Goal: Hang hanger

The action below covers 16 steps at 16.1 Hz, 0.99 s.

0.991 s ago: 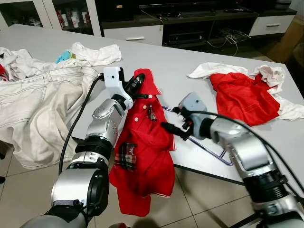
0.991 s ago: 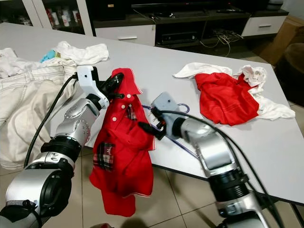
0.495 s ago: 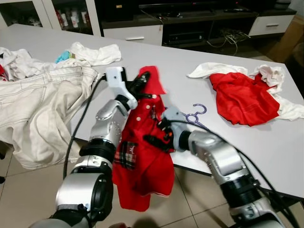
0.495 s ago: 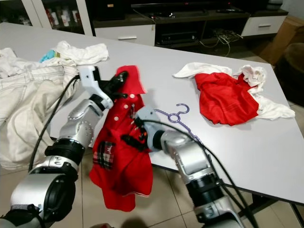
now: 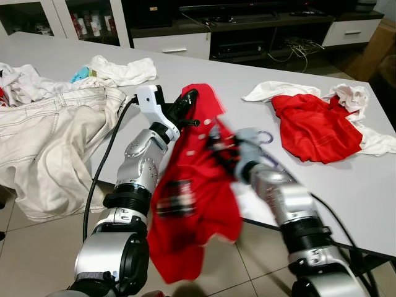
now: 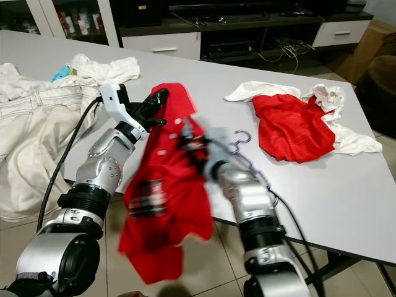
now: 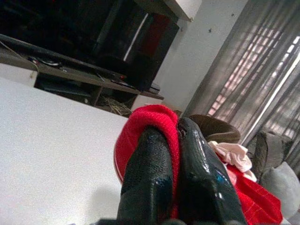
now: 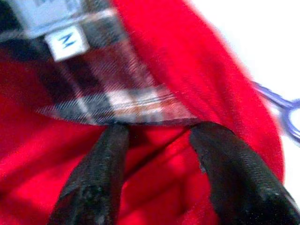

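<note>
A red polo shirt (image 5: 192, 210) with a plaid collar lining hangs off the table's front edge, blurred by motion. My left gripper (image 5: 189, 99) holds it up by the collar, and its fingers (image 7: 150, 173) are shut on red cloth. My right gripper (image 5: 219, 143) reaches into the shirt's neck opening from the right. Its fingers (image 8: 101, 178) stand open just under the plaid lining and size tag (image 8: 68, 42). The purple hanger (image 5: 263, 137) lies on the white table (image 5: 346, 185) just behind the right wrist, hook pointing away; its hook also appears as a blurred purple loop (image 8: 283, 110).
A second red garment (image 5: 315, 124) tangled with white cloth lies at the table's right. Beige trousers (image 5: 49, 136) and more laundry cover the left side, with a white cloth (image 5: 124, 68) behind them. A low TV cabinet (image 5: 247, 31) stands beyond the table.
My right gripper has left the hanger's spot on the table and swung left and down into the shirt's neck. The shirt has lifted a little and is swinging.
</note>
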### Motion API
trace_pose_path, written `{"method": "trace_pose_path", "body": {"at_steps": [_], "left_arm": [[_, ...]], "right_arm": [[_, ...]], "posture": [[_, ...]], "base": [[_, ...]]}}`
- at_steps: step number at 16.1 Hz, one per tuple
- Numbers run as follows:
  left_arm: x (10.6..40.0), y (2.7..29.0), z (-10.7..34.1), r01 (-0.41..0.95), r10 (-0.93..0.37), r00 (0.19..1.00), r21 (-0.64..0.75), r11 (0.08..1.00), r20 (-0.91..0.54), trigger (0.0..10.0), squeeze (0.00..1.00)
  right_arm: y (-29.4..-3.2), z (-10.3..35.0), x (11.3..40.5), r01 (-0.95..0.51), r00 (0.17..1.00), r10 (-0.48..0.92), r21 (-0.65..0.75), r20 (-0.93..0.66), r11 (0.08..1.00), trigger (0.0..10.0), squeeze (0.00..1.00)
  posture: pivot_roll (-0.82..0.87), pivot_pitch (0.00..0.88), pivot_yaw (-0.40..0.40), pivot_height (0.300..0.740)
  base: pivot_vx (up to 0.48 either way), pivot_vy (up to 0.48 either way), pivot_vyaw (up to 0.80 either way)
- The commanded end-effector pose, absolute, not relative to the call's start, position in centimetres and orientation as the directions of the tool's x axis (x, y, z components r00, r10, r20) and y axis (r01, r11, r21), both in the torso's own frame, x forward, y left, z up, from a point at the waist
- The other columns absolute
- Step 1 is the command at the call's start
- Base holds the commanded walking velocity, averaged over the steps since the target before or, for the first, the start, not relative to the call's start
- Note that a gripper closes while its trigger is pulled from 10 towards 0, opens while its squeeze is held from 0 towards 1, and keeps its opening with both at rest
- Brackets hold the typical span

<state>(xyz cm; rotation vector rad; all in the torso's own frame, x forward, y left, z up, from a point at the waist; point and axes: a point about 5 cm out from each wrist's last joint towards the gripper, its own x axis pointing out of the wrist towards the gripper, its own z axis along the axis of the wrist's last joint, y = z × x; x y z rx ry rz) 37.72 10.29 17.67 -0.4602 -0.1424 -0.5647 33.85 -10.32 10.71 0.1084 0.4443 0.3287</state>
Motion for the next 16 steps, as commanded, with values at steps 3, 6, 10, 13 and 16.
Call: {"method": "trace_pose_path", "body": {"at_steps": [3, 6, 10, 13, 16], "left_arm": [[37.4, 10.3, 18.7, 0.585, -0.494, 0.810, -0.378, 0.718, 0.316, 0.0, 0.00], [37.0, 9.8, 18.3, 0.609, -0.540, 0.793, -0.350, 0.711, 0.282, 4.1, 0.00], [35.7, 10.0, 15.6, 0.606, -0.586, 0.795, -0.270, 0.748, 0.159, 10.0, 0.00], [35.2, 11.0, 13.7, 0.540, -0.541, 0.838, -0.252, 0.803, 0.071, 10.0, 0.00], [33.7, 12.1, 11.0, 0.489, -0.504, 0.863, -0.179, 0.854, -0.045, 10.0, 0.00]], "right_arm": [[-13.0, 11.7, 34.7, -0.128, 0.920, 0.170, 0.141, -0.352, 0.982, 0.0, 0.00], [-14.2, 12.8, 35.2, -0.040, 0.955, 0.071, 0.113, -0.288, 0.993, 0.0, 0.00], [-15.5, 16.1, 36.2, 0.027, 0.993, -0.018, 0.076, -0.114, 0.997, 0.0, 0.00], [-15.7, 16.3, 36.4, 0.038, 0.995, -0.032, 0.068, -0.090, 0.997, 0.0, 0.00], [-15.4, 15.5, 36.3, 0.004, 0.997, -0.001, 0.034, -0.078, 0.999, 0.0, 0.00]], "posture": [[-0.08, 0.000, 0.001, 0.740], [-0.09, 0.000, 0.002, 0.740], [-0.08, 0.000, -0.002, 0.740], [-0.07, 0.000, -0.006, 0.740], [-0.06, 0.000, -0.009, 0.740]], "base": [[0.000, 0.000, 0.00], [0.000, 0.000, 0.00], [0.000, 0.000, 0.00], [0.000, 0.000, 0.00], [0.000, 0.000, 0.00]]}}
